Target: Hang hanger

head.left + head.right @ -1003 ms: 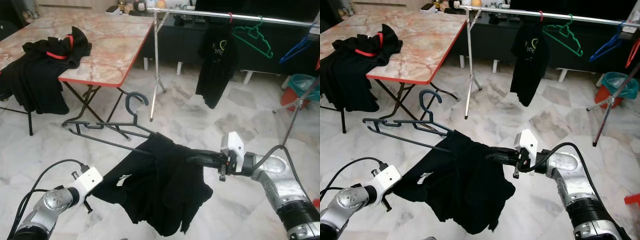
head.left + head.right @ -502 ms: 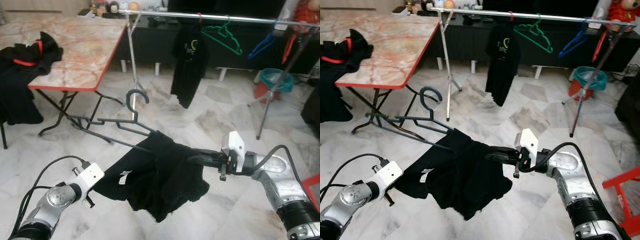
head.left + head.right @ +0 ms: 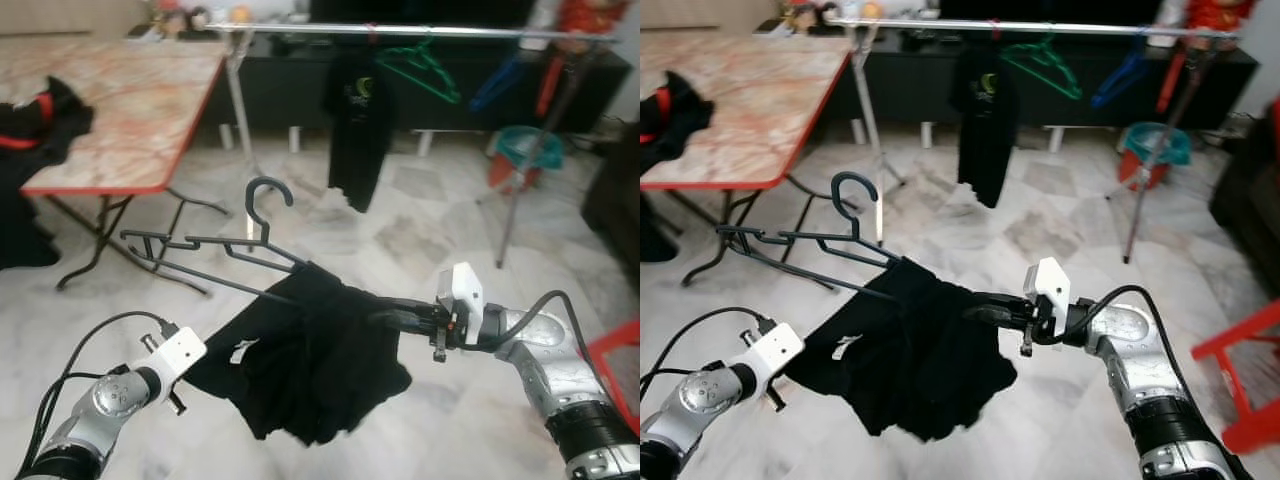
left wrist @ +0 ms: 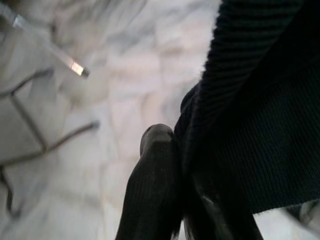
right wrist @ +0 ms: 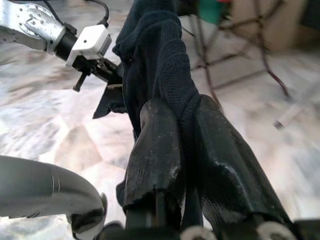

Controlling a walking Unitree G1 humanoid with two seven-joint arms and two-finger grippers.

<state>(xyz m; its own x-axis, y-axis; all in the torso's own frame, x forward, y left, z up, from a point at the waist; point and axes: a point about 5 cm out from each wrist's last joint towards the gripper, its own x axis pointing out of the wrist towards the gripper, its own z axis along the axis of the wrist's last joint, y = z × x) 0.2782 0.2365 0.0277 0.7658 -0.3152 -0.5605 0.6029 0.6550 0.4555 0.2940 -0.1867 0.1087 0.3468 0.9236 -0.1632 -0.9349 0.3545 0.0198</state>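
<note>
- Since a second ago the whole view has swung: the marble-top table (image 3: 120, 120) has slid toward the left edge and the clothes rail (image 3: 400, 31) now spans the top, so the robot has turned toward it; the load sits in the arms as before.
- The rail, well ahead across the marble floor (image 3: 420, 230), already carries a black T-shirt (image 3: 352, 130), a green hanger (image 3: 420, 70) and a blue one (image 3: 1127, 77).
- A black garment (image 3: 315, 350) sags between the arms, draped on a dark hanger (image 3: 235, 245) whose hook points up.
- The right gripper (image 5: 182, 145) is clamped on a fold of the garment; the left gripper (image 4: 182, 200) pinches its other edge.
- Judged progress: garment on hanger and carried; approaching and hooking onto the rail remain.
</note>
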